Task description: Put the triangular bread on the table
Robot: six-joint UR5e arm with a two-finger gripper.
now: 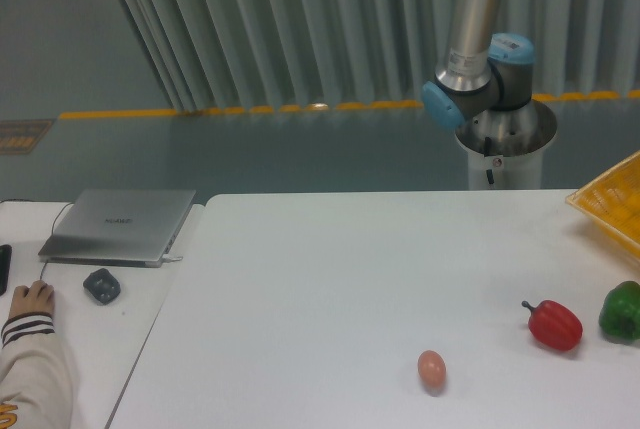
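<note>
Arm's claw out of frame, bread not visible.

Only the arm [478, 44] shows, rising from its base behind the table [330, 289] and leaving the top edge, so the claw's state cannot be told. The bread cannot be seen anywhere. On the table lie an egg [431, 368], a red pepper [554, 324] and a green pepper [621, 311] near the right edge, below a yellow tray [612, 201]. A laptop [120, 224] sits on the desk [80, 349] at left, near a person's hand [30, 299].

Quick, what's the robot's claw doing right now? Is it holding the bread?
Gripper: out of the picture, so open, shut or holding anything cannot be told. Only the arm shows, behind the table. No bread is in sight.
</note>
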